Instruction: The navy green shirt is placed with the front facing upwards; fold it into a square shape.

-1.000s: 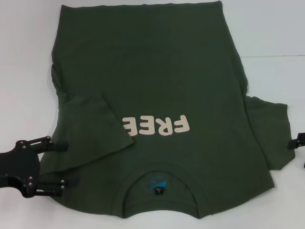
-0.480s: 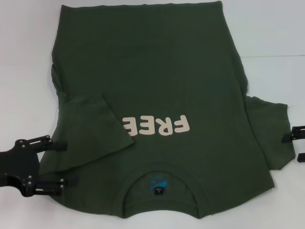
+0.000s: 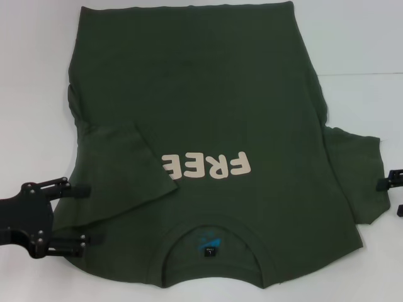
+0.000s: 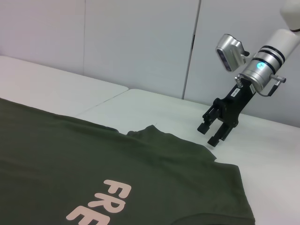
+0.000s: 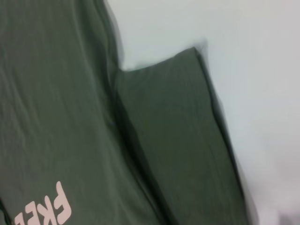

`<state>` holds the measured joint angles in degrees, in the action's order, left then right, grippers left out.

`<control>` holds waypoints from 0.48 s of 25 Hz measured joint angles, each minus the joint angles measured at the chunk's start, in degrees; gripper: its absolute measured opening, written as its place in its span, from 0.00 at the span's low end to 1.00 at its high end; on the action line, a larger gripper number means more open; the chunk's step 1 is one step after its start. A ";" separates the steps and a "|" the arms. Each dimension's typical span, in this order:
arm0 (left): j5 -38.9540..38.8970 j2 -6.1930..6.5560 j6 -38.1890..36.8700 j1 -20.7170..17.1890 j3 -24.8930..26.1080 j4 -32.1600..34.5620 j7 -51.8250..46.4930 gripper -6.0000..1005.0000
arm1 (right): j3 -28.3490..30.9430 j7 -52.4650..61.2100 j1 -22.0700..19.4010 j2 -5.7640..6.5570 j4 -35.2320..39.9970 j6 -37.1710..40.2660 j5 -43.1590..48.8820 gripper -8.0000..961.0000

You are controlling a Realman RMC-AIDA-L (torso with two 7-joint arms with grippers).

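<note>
You see the navy green shirt (image 3: 208, 138) lying flat on the white table (image 3: 365, 50), its left sleeve folded inward over the chest. The left gripper (image 3: 87, 214) hovers above that folded edge, fingers spread. The right gripper (image 4: 209, 134) hovers just beside the outspread right sleeve (image 3: 359, 176), fingers parted.

Bare table (image 3: 365, 50) all around shirt (image 3: 201, 107).

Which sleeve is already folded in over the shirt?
The sleeve on the robot's left: it lies folded onto the navy green shirt, covering the lettering's end. The right sleeve is spread flat on the table, beside the right gripper.
</note>
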<state>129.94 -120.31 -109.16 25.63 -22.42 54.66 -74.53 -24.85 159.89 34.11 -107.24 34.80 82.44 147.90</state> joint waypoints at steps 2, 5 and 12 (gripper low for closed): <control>-0.02 0.00 0.00 0.02 0.00 0.00 0.00 0.93 | -0.06 -0.08 0.01 -0.04 0.00 -0.23 -0.07 0.83; -0.03 0.00 0.00 0.07 0.00 0.00 0.00 0.93 | -0.40 -0.31 0.32 -0.26 -0.04 -0.63 0.03 0.83; -0.04 0.00 0.00 0.12 0.00 0.00 0.00 0.93 | -1.09 -0.49 0.57 -0.33 -0.62 -1.18 -0.17 0.83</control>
<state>129.90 -120.31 -109.16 25.75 -22.42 54.66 -74.53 -25.94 159.40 34.68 -107.57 34.18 81.26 147.73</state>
